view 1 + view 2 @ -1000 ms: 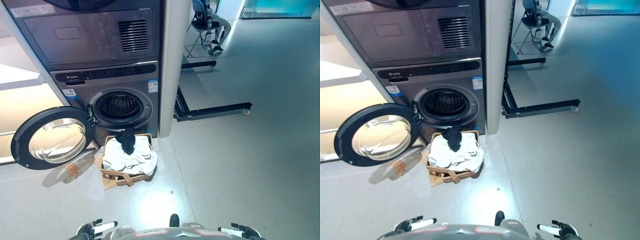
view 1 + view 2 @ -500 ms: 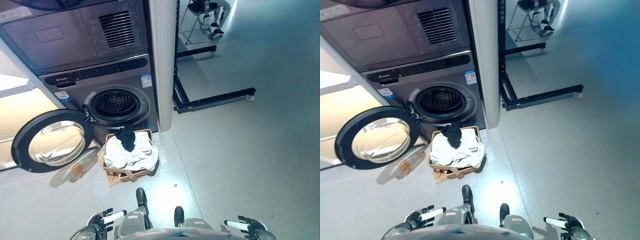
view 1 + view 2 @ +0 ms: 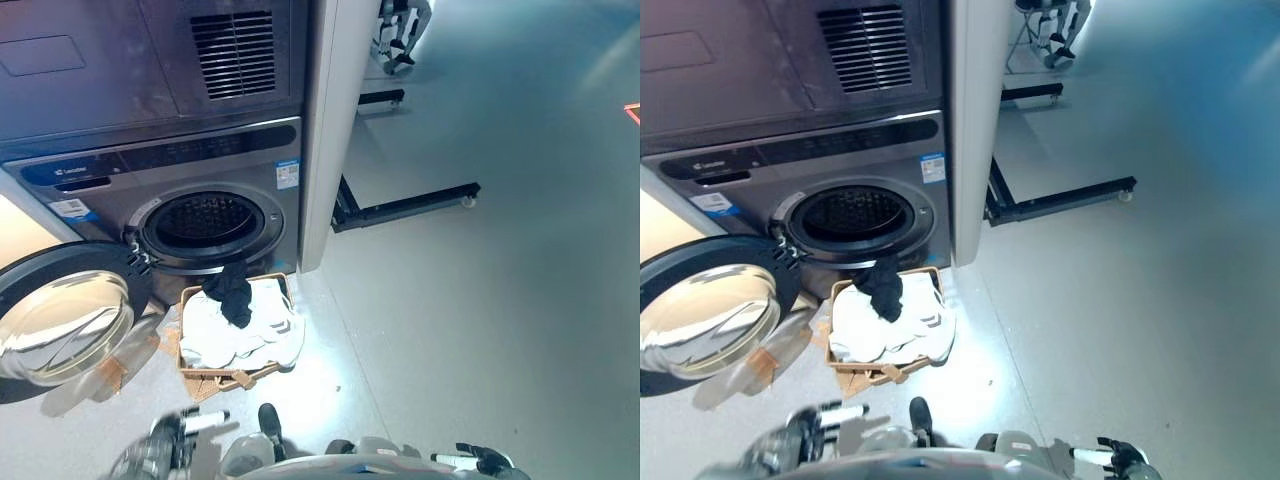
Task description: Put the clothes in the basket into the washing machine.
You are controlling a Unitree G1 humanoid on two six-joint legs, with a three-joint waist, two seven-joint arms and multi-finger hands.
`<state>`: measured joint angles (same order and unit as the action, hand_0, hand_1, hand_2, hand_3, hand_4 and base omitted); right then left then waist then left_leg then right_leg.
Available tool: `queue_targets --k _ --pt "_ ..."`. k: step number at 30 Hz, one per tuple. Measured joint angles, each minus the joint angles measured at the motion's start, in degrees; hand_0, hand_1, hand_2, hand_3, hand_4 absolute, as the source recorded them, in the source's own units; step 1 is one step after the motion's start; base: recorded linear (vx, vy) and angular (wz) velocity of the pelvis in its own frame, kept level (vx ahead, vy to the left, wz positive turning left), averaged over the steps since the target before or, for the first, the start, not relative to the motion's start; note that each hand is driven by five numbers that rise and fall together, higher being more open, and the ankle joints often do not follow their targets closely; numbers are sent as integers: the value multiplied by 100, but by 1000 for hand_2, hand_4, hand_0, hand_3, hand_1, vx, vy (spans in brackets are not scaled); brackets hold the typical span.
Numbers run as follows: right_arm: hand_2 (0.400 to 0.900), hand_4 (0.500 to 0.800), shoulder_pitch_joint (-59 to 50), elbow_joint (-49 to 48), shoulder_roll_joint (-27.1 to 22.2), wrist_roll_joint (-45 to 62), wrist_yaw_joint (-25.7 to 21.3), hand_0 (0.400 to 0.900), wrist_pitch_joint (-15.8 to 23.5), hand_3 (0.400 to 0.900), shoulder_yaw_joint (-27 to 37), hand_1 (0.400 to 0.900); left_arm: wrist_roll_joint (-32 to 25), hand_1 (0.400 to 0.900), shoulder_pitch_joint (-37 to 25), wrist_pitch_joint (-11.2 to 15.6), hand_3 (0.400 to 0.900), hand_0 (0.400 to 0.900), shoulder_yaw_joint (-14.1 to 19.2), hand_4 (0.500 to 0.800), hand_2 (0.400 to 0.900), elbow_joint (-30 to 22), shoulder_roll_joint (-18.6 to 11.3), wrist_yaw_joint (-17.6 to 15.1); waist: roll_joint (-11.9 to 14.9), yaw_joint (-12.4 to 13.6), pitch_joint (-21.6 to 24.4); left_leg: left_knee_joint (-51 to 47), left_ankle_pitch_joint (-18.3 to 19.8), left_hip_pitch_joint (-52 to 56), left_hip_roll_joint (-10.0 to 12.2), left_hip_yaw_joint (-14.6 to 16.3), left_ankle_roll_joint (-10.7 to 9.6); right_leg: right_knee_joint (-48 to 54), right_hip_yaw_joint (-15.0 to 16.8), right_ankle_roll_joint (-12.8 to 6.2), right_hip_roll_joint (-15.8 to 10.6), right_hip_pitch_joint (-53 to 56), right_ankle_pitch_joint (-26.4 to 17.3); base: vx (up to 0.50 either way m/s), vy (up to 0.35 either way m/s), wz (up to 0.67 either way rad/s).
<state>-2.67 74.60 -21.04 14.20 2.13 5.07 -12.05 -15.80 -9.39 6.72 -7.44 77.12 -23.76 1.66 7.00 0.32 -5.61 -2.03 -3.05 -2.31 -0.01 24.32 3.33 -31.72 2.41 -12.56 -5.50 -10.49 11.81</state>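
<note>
Wicker basket (image 3: 232, 377) of clothes (image 3: 238, 325) before washing machine (image 3: 210, 222); each robot hand's state unclear.

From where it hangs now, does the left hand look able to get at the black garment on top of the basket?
Probably not yet. The left hand hangs low at the view's bottom edge, short of the basket. Nothing blocks the black garment, which lies uncovered on the white clothes.

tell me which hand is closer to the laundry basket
Left. The left hand sits just below the basket, near its front edge; the right hand is far off to the basket's right.
</note>
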Motion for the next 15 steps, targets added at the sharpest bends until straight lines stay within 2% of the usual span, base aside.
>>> queue_targets --k 1,2,4,5,6,7,8,9,10,11,14,15 --pt "900 800 6 -123 0 -10 22 900 99 900 16 900 -5 900 -4 160 900 900 180 800 900 -139 -138 5 4 -73 4 -48 49 132 -23 -20 -13 -169 -17 -17 -16 27 -59 230 218 47" --pt "900 800 4 -148 -18 -13 22 900 107 900 55 900 -5 900 -112 226 900 900 169 800 900 -204 -304 10 -19 -117 -8 -96 78 230 -25 -113 -7 -288 -131 -45 -27 82 -173 222 177 52" --pt "900 800 28 -123 -64 -19 75 900 49 900 54 900 -16 900 -329 231 900 900 176 800 900 -215 -677 93 -96 -118 -58 -296 38 512 7 -339 -21 -599 -195 2 34 97 -417 192 121 68" --pt "900 800 80 -93 -86 -15 75 900 51 900 56 900 -36 900 -332 240 900 900 175 800 900 -255 -826 89 -128 -170 -77 -296 64 576 18 -527 3 -619 -246 124 46 133 -308 87 29 56" --pt "900 800 147 -93 -122 -13 79 900 80 900 101 900 -53 900 -438 231 900 900 180 800 900 -300 -906 60 -249 -169 -133 -295 106 578 77 -756 7 -252 -319 322 67 154 -203 160 -2 87" --pt "900 800 128 -99 -165 -11 90 900 88 900 106 900 -56 900 -416 228 900 900 222 800 900 -305 -950 39 -385 -151 -227 -295 96 587 151 -833 -8 119 -337 368 127 128 -214 139 4 58" --pt "900 800 141 -102 -218 -7 87 900 87 900 120 900 -61 900 -417 223 900 900 218 800 900 -299 -929 -5 -538 -176 -315 -296 167 593 194 -1072 12 627 -361 395 132 124 -218 325 -19 116" --pt "900 800 197 -100 -296 -2 89 900 92 900 121 900 -62 900 -393 224 900 900 274 800 900 -259 -851 -14 -647 -200 -376 -293 101 614 214 -1163 -57 1375 -342 404 141 231 -284 262 -58 71" --pt "900 800 251 -116 -329 -2 88 900 78 900 115 900 -42 900 -490 180 900 900 180 800 900 -102 -813 -66 -753 -230 -452 -293 126 652 202 -1353 -30 1862 -214 508 12 178 -467 350 -125 85" --pt "900 800 314 -96 -337 6 86 900 50 900 133 900 -38 900 -510 106 900 900 172 800 900 -58 -717 -126 -819 -327 -469 -294 126 670 187 -1562 -39 2557 -47 526 -87 299 -687 251 -175 47" --pt "900 800 427 -136 -239 13 95 900 -21 900 132 900 -4 900 -374 106 900 900 173 800 900 107 -601 -176 -783 -264 -449 -294 223 799 183 -1759 -186 3662 -20 442 -567 181 -1718 258 -228 66" --pt "900 800 454 -197 -199 12 98 900 -25 900 132 900 -2 900 -258 105 900 900 176 800 900 98 -617 -179 -702 -247 -439 -297 257 854 188 -1849 -325 3714 -69 419 -686 153 -1928 271 -307 85"
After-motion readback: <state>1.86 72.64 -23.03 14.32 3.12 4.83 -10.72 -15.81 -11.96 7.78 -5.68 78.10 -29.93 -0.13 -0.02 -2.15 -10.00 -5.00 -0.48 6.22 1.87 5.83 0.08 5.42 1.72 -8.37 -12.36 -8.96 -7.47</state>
